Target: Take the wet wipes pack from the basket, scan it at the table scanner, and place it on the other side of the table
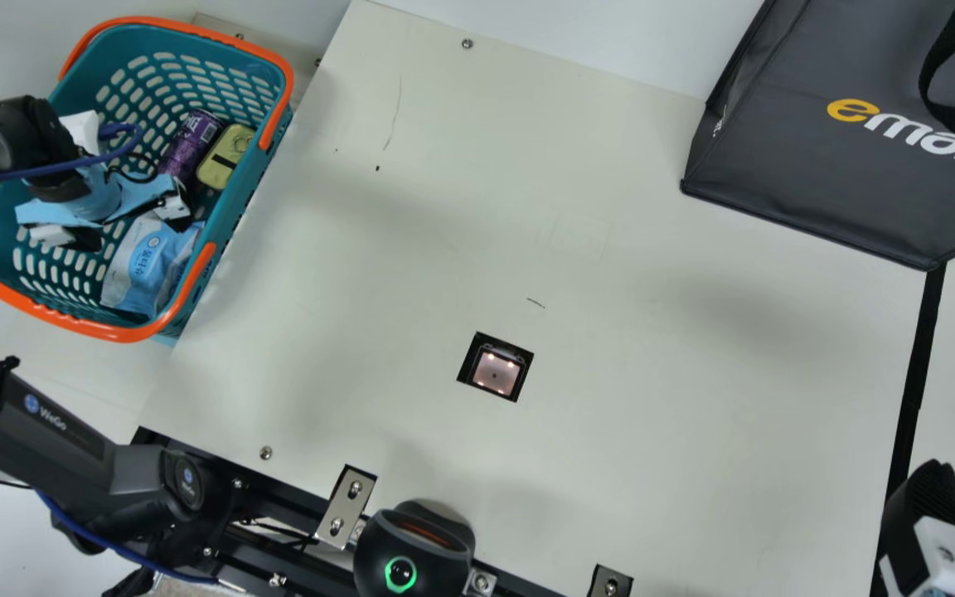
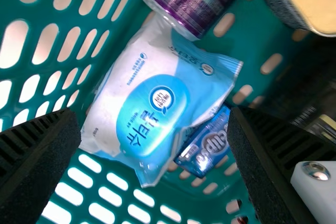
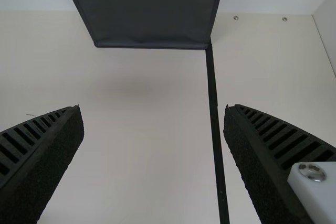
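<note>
**Picking step in hand: grasp first, scan after**

The cream worktop (image 1: 652, 431) spans the main view, with the dark bag (image 1: 784, 178) at two o'clock. The basket (image 1: 113, 333) lies near ten o'clock. The left hand (image 2: 153, 113) is at the basket, fingers spread and gripping nothing; the right hand (image 3: 153, 109), at four o'clock, is also spread, with nothing between its fingers.

The wet wipes pack (image 2: 134, 82) lies inside the basket, ungrasped, label side towards the wrist camera. The purple can (image 2: 197, 1) overlaps one end of it, and a small blue packet (image 2: 207, 148) sits just beside it.

The next move likely calls for lowering the left hand astride the pack and closing on its soft body, without catching the can or packet. The wrapper may crumple or slip. After that come a lift over the rim, a pass at the scanner (image 1: 496, 371) near six o'clock, and a release, probably towards three o'clock.
</note>
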Controlling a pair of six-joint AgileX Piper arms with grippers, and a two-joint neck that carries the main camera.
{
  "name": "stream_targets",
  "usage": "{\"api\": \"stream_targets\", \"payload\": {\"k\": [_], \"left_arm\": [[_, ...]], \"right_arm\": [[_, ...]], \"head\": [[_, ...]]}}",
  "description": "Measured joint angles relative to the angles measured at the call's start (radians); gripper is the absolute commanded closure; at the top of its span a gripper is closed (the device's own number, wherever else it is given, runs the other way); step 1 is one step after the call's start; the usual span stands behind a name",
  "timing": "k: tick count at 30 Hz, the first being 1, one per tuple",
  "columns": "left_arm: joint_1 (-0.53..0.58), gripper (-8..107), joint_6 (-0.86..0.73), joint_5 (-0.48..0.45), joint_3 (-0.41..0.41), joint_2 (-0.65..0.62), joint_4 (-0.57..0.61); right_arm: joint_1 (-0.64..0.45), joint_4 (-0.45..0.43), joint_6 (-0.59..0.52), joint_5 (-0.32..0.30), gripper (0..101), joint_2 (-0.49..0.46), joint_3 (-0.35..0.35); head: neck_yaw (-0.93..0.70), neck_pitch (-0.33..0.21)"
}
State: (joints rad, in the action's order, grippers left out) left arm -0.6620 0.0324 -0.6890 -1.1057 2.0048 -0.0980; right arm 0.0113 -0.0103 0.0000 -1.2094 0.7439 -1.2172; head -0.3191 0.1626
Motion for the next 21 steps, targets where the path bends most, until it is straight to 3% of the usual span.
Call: {"api": "stream_targets", "payload": {"k": [21], "left_arm": [[0.012, 9, 0.072, 0.222, 0.122, 0.046, -0.082]], "right_arm": [[0.000, 0.000, 0.000, 0.000, 6, 0.000, 0.000]], "head": [[0.000, 0.000]]}}
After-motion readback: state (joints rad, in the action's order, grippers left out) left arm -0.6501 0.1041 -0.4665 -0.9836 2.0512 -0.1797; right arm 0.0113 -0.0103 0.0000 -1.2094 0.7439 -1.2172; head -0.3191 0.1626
